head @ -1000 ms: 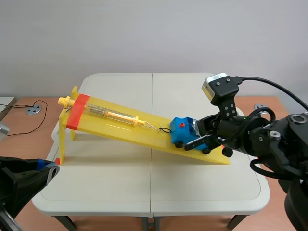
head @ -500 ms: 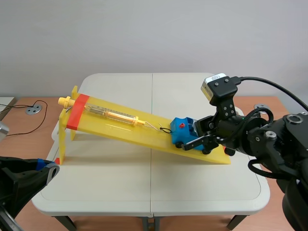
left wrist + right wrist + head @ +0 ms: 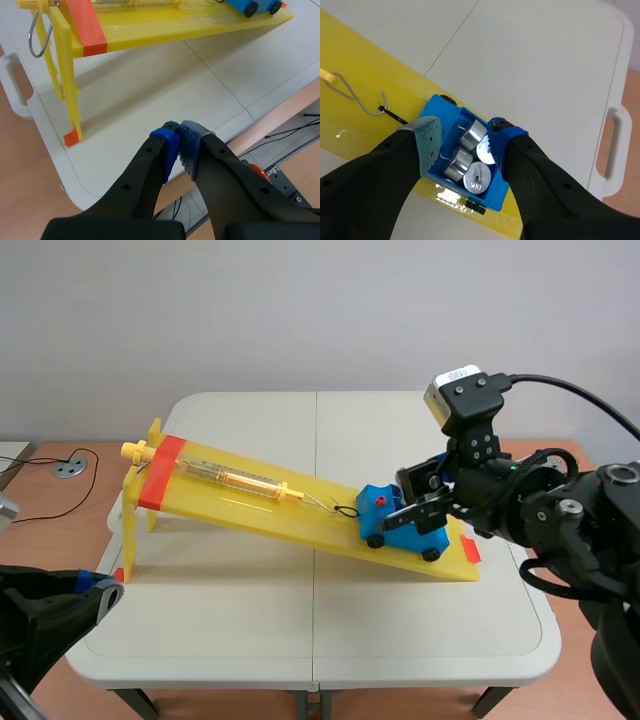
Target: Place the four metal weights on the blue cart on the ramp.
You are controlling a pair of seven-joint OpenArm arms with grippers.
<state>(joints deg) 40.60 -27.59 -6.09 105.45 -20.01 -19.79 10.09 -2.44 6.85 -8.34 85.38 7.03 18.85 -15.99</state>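
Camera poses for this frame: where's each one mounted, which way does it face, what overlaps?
Scene view: between the arms, facing across the table to the wall; shows the yellow ramp, blue cart, left arm low, right gripper over the cart.
Left wrist view: on the left arm, looking forward and down past the shut left gripper at the ramp's raised end.
Right wrist view: on the right arm, looking down past the open right gripper onto the metal weights in the cart.
Shared: all three show ramp and cart.
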